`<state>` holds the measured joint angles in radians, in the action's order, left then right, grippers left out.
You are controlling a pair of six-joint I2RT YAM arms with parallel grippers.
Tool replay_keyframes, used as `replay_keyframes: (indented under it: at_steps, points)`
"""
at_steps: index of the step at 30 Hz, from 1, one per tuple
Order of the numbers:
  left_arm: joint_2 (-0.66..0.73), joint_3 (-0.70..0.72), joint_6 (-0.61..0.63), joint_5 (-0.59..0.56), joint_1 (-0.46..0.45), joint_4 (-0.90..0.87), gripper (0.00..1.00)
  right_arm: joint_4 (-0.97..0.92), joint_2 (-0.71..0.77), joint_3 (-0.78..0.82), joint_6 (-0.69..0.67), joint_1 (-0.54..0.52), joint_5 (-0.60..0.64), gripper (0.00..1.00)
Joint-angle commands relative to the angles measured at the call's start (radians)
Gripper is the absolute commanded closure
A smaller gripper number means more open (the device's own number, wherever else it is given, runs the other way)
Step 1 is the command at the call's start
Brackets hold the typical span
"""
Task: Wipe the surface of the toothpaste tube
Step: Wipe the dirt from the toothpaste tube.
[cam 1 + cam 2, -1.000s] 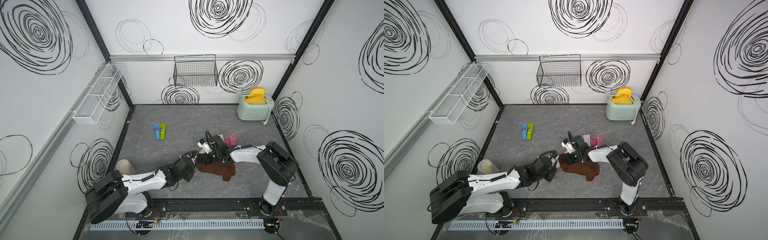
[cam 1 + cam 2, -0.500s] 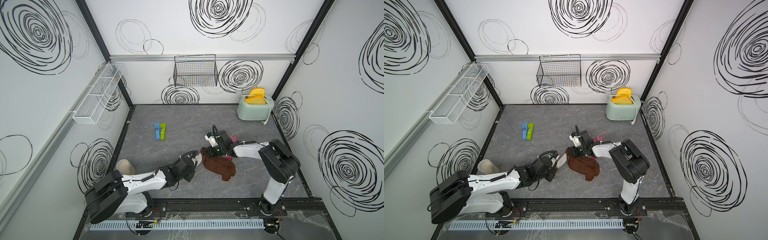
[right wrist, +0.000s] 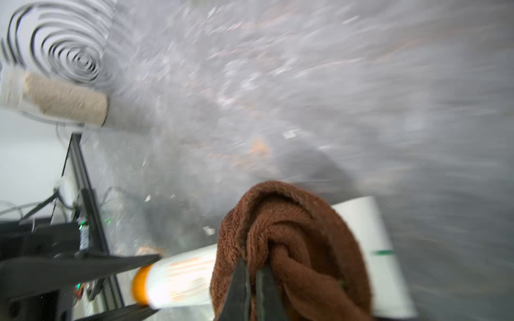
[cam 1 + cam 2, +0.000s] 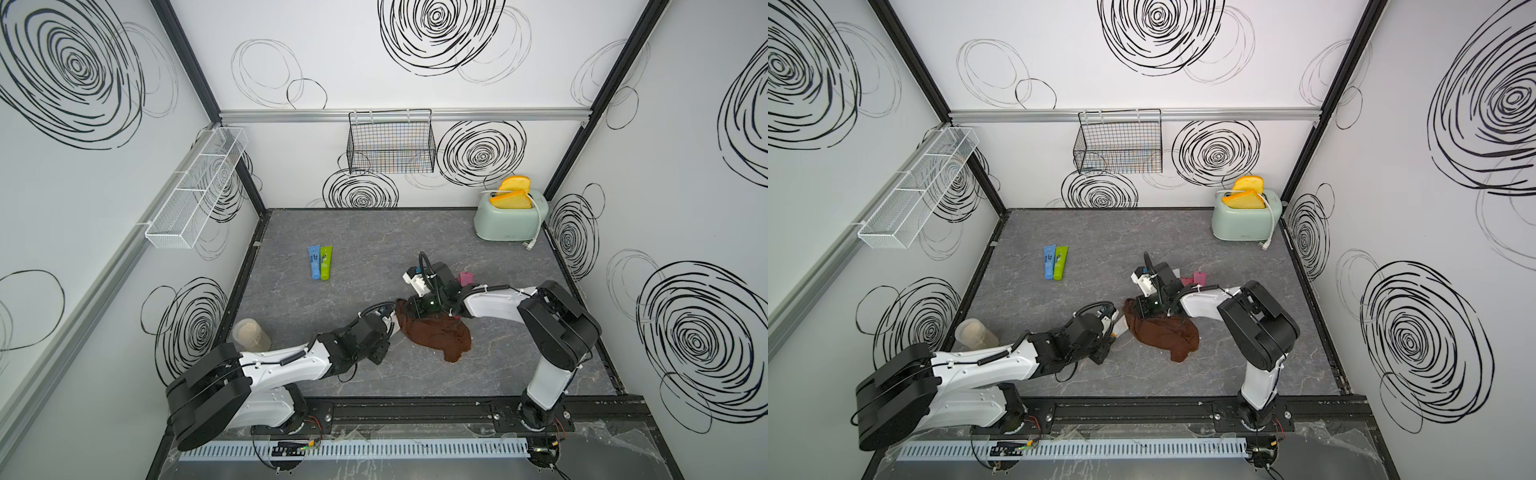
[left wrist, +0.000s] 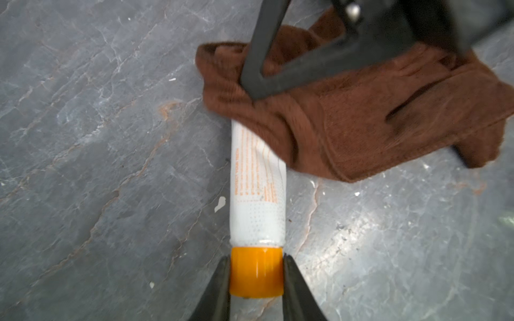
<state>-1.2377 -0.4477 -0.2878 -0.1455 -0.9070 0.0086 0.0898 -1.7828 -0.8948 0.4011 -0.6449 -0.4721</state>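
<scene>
A white toothpaste tube (image 5: 257,194) with an orange cap (image 5: 256,273) lies flat on the grey floor. My left gripper (image 5: 256,275) is shut on the cap, one finger on each side. A brown cloth (image 5: 347,116) is draped over the tube's middle. My right gripper (image 3: 251,280) is shut on a fold of this cloth (image 3: 292,244) and presses it onto the tube (image 3: 183,278). In both top views the cloth (image 4: 436,332) (image 4: 1163,332) lies between the two arms, and a short piece of tube (image 4: 1120,328) shows beside the left gripper (image 4: 1111,328).
A blue and a green tube (image 4: 320,262) lie side by side at the back left. A mint toaster (image 4: 507,220) stands in the back right corner. A clear jar (image 4: 249,334) sits by the left wall. A pink item (image 4: 466,277) lies behind the right wrist.
The right gripper drew the cloth back away from the cap half a second ago, then slid it along the tube toward the cap again. The left arm has stayed still.
</scene>
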Motion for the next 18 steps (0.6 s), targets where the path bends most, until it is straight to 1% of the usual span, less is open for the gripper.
replay_keyframes:
  at_steps: [1,4,6,9,12,15,18]
  points:
    - [0.021,-0.003,0.010,0.021,-0.007,0.075,1.00,-0.030,0.009,0.017,-0.020,0.046,0.003,1.00]
    - [0.015,-0.006,0.012,0.024,-0.006,0.076,1.00,-0.004,0.005,0.015,-0.005,0.013,-0.015,1.00]
    - [0.015,-0.006,0.012,0.023,-0.006,0.076,1.00,-0.001,0.008,0.005,0.004,-0.033,-0.016,1.00]
    - [0.017,-0.005,0.012,0.024,-0.006,0.075,1.00,0.005,0.030,0.006,0.028,-0.124,0.014,1.00]
    - [0.023,-0.002,0.010,0.020,-0.005,0.073,1.00,0.042,0.045,0.029,0.063,-0.185,-0.014,1.00]
    - [0.027,0.000,0.010,0.017,-0.003,0.073,1.00,0.083,0.048,0.064,0.087,-0.201,-0.034,1.00]
    - [0.029,0.000,0.008,0.018,-0.003,0.073,1.00,0.063,0.034,0.080,0.058,-0.167,0.018,1.00]
